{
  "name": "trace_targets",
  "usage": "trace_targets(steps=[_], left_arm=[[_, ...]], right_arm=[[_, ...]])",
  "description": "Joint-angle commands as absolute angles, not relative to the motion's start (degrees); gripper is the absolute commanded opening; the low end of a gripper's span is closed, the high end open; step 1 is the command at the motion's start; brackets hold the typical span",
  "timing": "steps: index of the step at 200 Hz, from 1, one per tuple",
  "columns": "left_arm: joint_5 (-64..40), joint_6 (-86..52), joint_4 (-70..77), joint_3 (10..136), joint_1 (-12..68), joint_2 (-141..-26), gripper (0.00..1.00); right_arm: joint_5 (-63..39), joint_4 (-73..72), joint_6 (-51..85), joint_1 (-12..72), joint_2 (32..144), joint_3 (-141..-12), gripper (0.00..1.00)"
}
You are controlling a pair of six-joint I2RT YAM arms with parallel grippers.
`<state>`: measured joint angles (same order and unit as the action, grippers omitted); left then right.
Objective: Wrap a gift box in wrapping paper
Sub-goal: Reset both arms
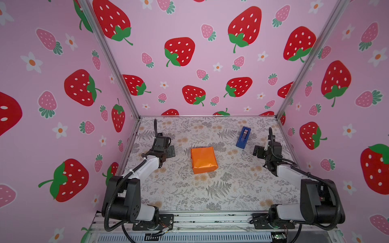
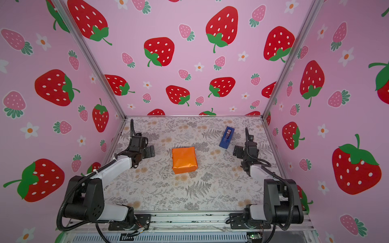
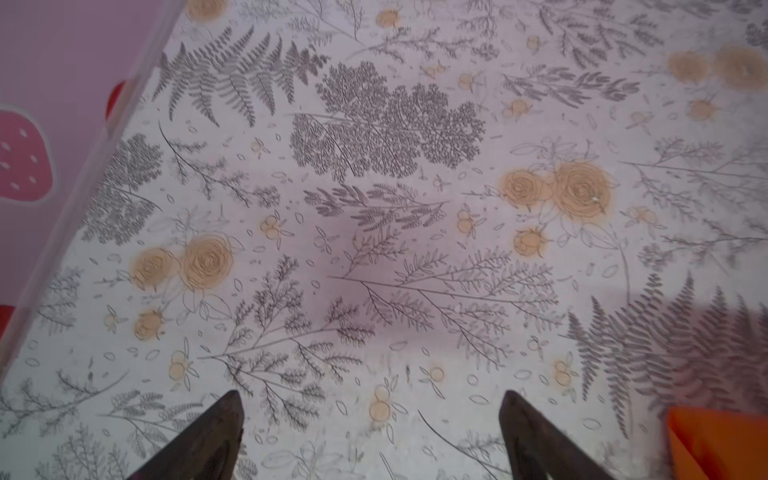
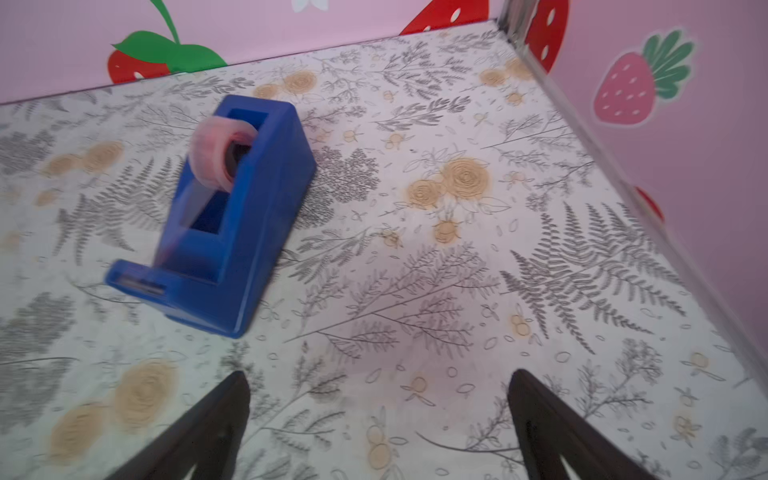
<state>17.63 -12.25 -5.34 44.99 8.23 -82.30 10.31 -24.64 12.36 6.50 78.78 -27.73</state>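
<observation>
One wide table covering (image 1: 189, 193), grey ferns and tan roses, fills the floor of the strawberry-walled booth. Near its middle sits the parcel. The wrapping paper (image 1: 203, 160) is closed over every face I can see, glossy orange side out, so the gift box itself is hidden underneath. A corner of that orange shows in the left wrist view (image 3: 719, 444).

The tape dispenser (image 1: 243, 137), blue, stands apart from the parcel toward the back, on the right arm's side, with a roll loaded in it.

The left gripper (image 1: 171, 152) hangs near the parcel without touching it, jaws spread wide and empty over bare covering. The right gripper (image 1: 257, 152) is well apart on the other side, close to the dispenser, also gaping and holding nothing.

The parcel looks light, I'd say, with stiff walls under a slick skin that would crease or tear easily. The safest hold is probably across two opposite flat sides, away from the folded ends, where a pinch could lift a flap.
</observation>
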Motion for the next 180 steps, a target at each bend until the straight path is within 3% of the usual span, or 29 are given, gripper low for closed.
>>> trace_targets(steps=[1, 18, 59, 71, 77, 92, 101, 180], left_arm=[[23.4, -3.0, 15.0, 39.4, 7.8, -84.4, 0.98], [19.8, -0.2, 27.3, 34.3, 7.6, -86.3, 0.98], [8.9, 0.0, 35.6, 30.6, 3.1, -87.6, 1.0], [5.2, -1.0, 35.0, 30.8, 1.3, -87.8, 0.99], [4.9, -1.1, 36.9, 29.7, 1.1, -87.9, 0.99], [4.9, -1.0, 49.5, 24.4, 1.1, -89.8, 0.99], [4.5, -0.3, 43.1, 25.9, 1.6, -88.2, 0.99], [5.9, -1.0, 44.9, 25.5, 1.3, -88.6, 0.99]], right_arm=[[17.2, -52.9, 2.8, 6.7, 81.2, -20.1, 1.0], [13.8, -56.2, 1.8, 6.7, 81.9, -18.7, 1.0], [7.3, -78.4, 1.6, 5.6, 91.3, -13.1, 1.0], [7.3, -69.6, 1.4, 5.6, 89.5, -15.8, 1.0], [7.4, -72.1, 1.4, 5.8, 90.3, -15.2, 1.0], [7.7, -71.0, 1.1, 6.0, 89.8, -15.4, 1.0], [7.6, -72.6, 1.3, 6.0, 90.4, -14.9, 1.0], [7.7, -71.8, 1.1, 6.1, 90.2, -15.2, 0.99]])
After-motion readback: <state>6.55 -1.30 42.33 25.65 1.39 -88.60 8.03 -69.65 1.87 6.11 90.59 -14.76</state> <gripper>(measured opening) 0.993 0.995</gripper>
